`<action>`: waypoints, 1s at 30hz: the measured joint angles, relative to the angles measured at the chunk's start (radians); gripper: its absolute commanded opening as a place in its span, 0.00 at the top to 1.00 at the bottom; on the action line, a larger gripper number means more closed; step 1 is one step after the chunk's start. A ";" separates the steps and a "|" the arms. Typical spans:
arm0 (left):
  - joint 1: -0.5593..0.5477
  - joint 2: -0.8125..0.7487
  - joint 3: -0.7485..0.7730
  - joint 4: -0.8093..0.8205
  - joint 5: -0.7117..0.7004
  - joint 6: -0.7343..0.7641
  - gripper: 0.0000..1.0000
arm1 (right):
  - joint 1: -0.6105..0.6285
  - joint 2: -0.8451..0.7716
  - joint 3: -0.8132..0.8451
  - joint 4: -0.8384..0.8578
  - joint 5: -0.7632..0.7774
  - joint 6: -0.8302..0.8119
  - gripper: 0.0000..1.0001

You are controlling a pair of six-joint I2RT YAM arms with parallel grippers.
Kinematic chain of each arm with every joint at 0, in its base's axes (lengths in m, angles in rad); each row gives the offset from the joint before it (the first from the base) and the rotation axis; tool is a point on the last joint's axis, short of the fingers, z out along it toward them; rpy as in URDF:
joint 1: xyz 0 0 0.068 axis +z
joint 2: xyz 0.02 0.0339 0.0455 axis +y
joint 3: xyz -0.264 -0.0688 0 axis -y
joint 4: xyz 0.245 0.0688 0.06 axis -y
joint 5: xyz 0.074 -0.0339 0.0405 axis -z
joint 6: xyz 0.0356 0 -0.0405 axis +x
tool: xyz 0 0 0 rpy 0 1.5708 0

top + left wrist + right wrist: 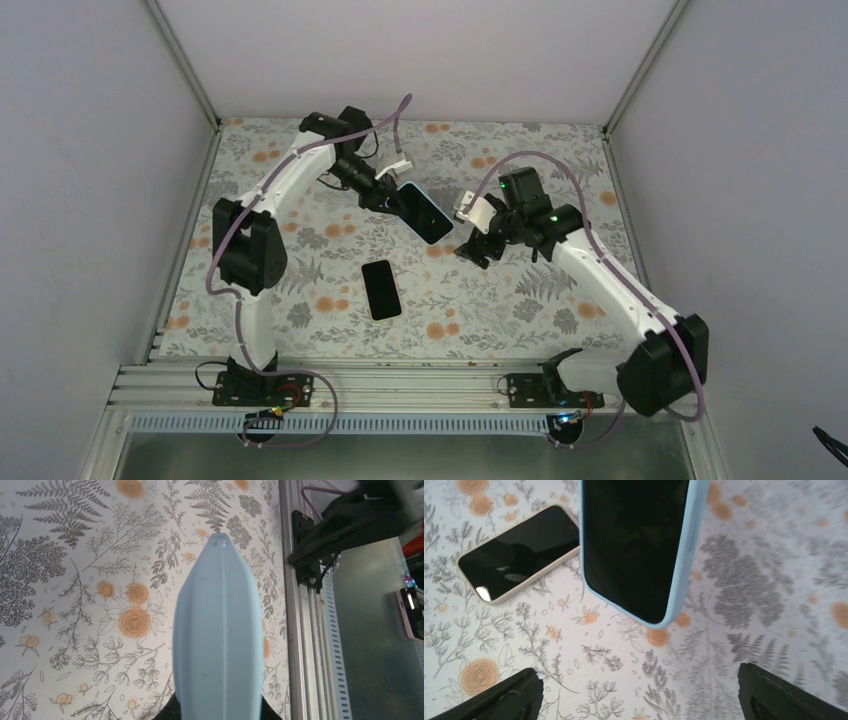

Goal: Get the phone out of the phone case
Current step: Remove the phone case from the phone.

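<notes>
A light blue phone case (424, 212) hangs tilted above the middle of the flowered table, held at its far end by my left gripper (385, 195), which is shut on it. In the left wrist view the case's narrow side edge fills the centre and hides the fingers. In the right wrist view the black screen of the phone in it shows. A black phone (381, 289) with a pale rim lies flat on the table, also in the right wrist view (519, 552). My right gripper (478, 245) is open and empty just right of the case's lower end, its fingers (499, 700) wide apart.
The aluminium rail (400, 385) runs along the near edge, also in the left wrist view (300, 630). Grey walls (90, 150) close the table on the left, the back and the right. The right arm's base (350, 520) stands at the rail.
</notes>
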 measured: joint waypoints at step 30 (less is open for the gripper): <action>-0.181 -0.174 -0.131 0.010 -0.174 0.018 0.98 | -0.141 0.364 0.157 -0.112 -0.168 -0.155 0.11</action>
